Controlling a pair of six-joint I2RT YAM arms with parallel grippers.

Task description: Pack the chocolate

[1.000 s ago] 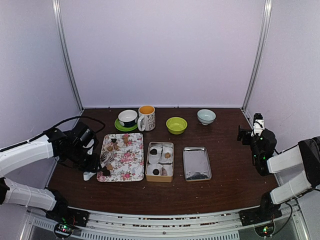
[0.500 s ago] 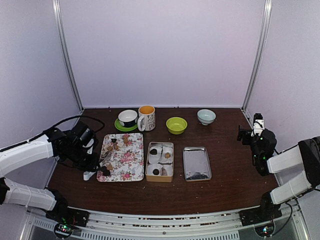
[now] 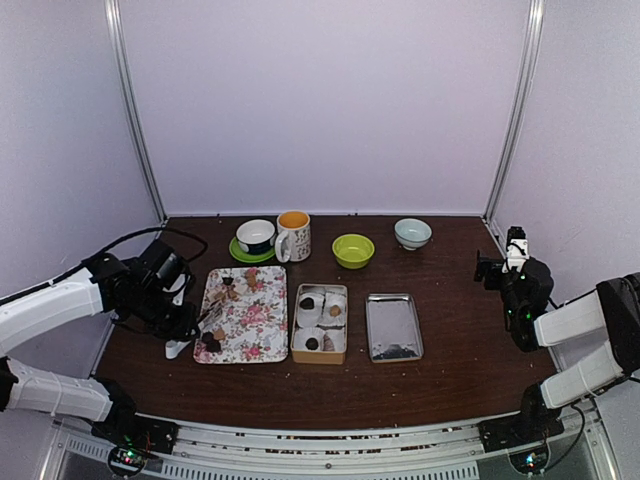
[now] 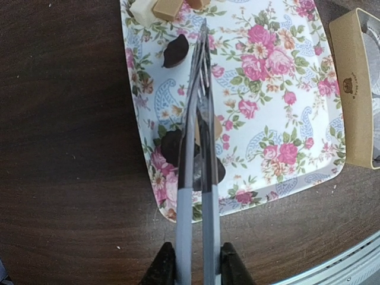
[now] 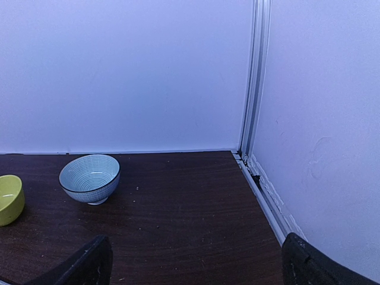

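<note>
My left gripper (image 4: 193,261) (image 3: 185,322) is shut on the slim silver tongs (image 4: 199,119), whose blades are squeezed together and reach out over the floral tray (image 4: 285,77) (image 3: 262,325). Chocolate lies on the tray: a dark lump (image 4: 175,52) beside the tong tips, dark lumps (image 4: 170,145) under the blades, and tan blocks (image 4: 167,7) at the far end. I cannot tell if the tan lump (image 4: 218,128) by the right blade is pinched. The tan tin (image 3: 320,345) (image 4: 356,101) holds paper cups with chocolate. My right gripper (image 5: 196,261) (image 3: 490,268) hangs open and empty at the far right.
A silver tray (image 3: 393,325) lies right of the tin. Along the back stand a cup on a green saucer (image 3: 255,237), an orange-lined mug (image 3: 293,236), a green bowl (image 3: 353,250) and a blue-white bowl (image 3: 412,233) (image 5: 89,178). Walls enclose the table.
My left gripper has closed further, squeezing the tong blades together over the tray's near-left corner. The right arm has not moved.
</note>
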